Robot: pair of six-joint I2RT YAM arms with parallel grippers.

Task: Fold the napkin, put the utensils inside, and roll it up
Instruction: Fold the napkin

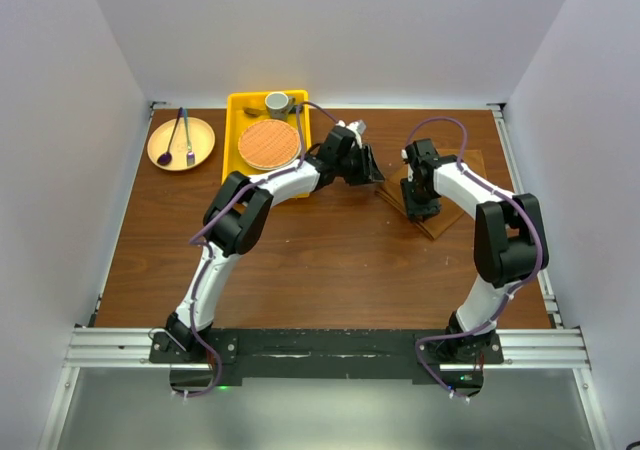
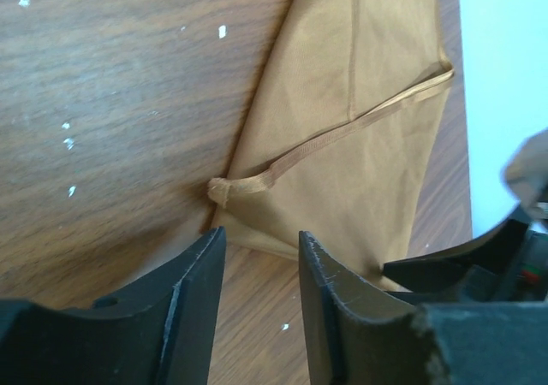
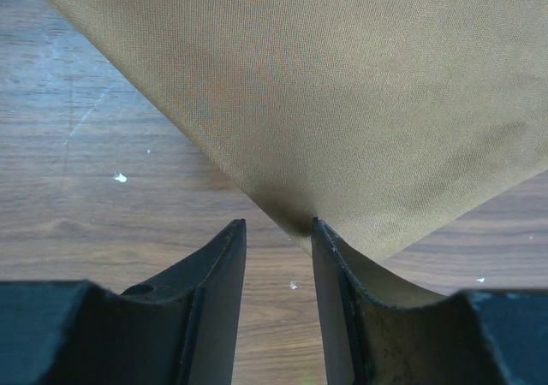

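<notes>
Left gripper [image 2: 261, 269] hangs low over the table to the right of the yellow plastic tray [image 1: 234, 130]. Its two dark fingers are apart with bare wood between them, and nothing is pinched. The near edge of the rust-brown soft cloth napkin [image 2: 360, 171] sits just at their tips. The napkin lies well to the right of the tray, turned like a diamond. A hemmed edge runs across its top, so part of it seems doubled over. Farther right of the tray, the right gripper [image 3: 278, 265] is likewise unclenched. A corner of the cloth is at the mouth of its jaws but is not clamped.

The likely trouble, as I judge it, is a poor bite. Jaws this close to the edge could catch only the hem or one layer, or miss and scrape the wood. If one side grips and the other slips, the fold would come out skewed.

Counted from left of the tray: one round yellow plate [image 1: 200, 130] carries one purple spoon [image 1: 165, 153] and one dark thin utensil [image 1: 188, 142]. The one tray holds one round orange woven mat [image 1: 268, 143] and one grey cup [image 1: 277, 102]. Then come one napkin and two grippers. The small pale cream spoon I cannot pick out for certain.
</notes>
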